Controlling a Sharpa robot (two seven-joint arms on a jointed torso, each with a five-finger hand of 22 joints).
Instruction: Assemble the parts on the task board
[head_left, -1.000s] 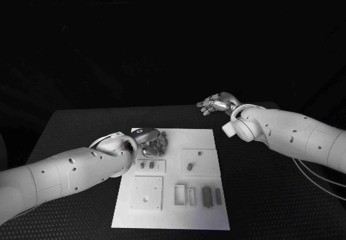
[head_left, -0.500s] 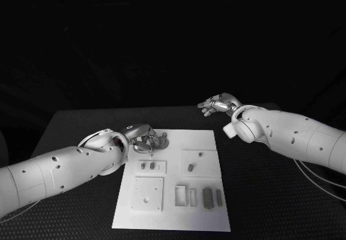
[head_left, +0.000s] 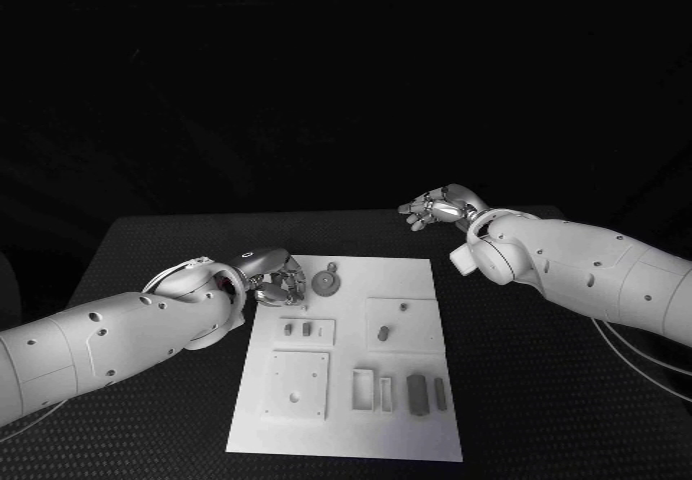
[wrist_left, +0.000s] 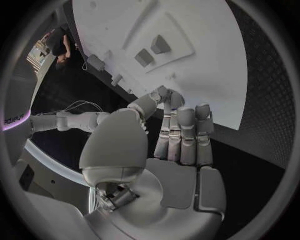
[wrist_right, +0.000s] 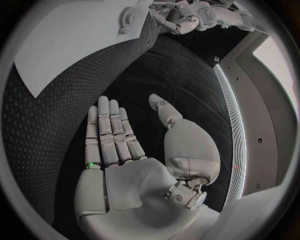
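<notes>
Board: task board (head_left: 411, 430) lies lengthwise in the middle of the black table (head_left: 548, 400), within reach of both arms, so either can work it.
Round part: round disc-shaped part (head_left: 327, 284) sits free on the far end of the board, just beside the left hand, nothing gripping it.
Left hand: left hand (head_left: 274, 283) hovers at the board's far left corner, fingers curled in to the thumb in its wrist view (wrist_left: 169, 165); it may be pinching something small, and looks placed to work the round part.
Right hand: right hand (head_left: 437, 209) is raised beyond the board's far right corner, well apart from every part; its wrist view shows a flat, bare palm with fingers extended (wrist_right: 119, 150), likely parked out of the way to leave the left arm room.
Other parts: two small pegs stand in the small recessed block (head_left: 303, 329), two pegs in the square block (head_left: 397, 326), and slim bars (head_left: 424, 393) rest near the board's near end, apparently waiting their turn.
Judgement: assembly looks far from finished.
</notes>
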